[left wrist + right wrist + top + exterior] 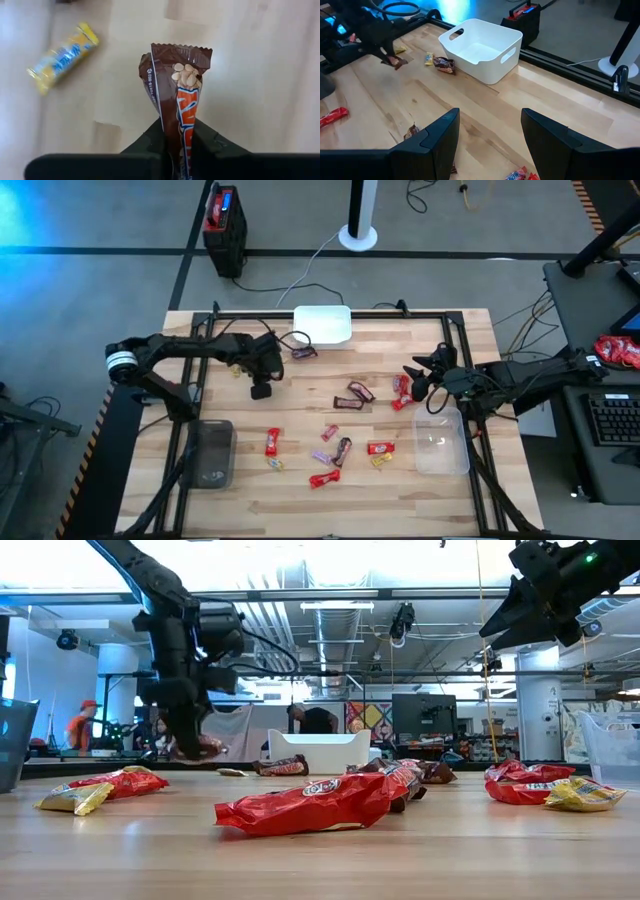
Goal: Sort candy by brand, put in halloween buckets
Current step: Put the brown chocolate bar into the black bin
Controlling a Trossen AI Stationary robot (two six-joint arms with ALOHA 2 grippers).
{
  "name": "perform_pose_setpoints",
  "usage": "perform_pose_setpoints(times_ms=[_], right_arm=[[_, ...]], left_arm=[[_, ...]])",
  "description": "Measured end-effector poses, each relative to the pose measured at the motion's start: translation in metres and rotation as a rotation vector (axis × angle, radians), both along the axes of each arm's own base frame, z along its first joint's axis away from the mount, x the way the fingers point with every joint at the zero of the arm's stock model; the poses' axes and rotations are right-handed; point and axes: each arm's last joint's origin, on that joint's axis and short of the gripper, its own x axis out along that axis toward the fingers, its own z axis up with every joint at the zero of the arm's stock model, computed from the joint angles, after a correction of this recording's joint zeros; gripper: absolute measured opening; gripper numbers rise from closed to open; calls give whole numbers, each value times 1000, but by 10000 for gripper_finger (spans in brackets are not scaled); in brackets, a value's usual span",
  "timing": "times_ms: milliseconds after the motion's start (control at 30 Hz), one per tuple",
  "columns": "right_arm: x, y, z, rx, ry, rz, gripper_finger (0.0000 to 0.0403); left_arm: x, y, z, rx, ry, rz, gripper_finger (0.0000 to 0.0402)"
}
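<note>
Left claw (177, 142) clamps brown candy (180, 95), long axis along fingers; white bucket (323, 324) nearest, just beyond. Right claw (490, 135) spread, empty.

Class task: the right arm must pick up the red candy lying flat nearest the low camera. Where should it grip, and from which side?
Probably from straight above, across the narrow middle of the red candy: it lies flat and long on the table, its crimped ends thin and floppy. The right gripper is open and empty.

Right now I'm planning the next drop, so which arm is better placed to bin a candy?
Left. Its hand is shut on a brown candy, near the white bin. The right hand is open and empty.
</note>
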Motion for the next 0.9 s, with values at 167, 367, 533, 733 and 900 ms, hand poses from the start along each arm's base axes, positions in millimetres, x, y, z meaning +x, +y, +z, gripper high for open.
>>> perform_pose_setpoints(times_ms=[167,367,533,733,900], right_arm=[[0,0,0,0,0,0,205],[0,0,0,6,1,7,205],[0,1,0,18,0,20,205],[0,1,0,28,-10,13,206],[1,1,0,30,-17,13,206]], left_arm=[[1,-23,30,-178,5,50,27],[-9,-81,82,-322,84,8,15],[-35,-135,116,-335,102,4,18],[-77,-179,119,-318,141,58,12],[-100,-198,104,-273,195,75,19]])
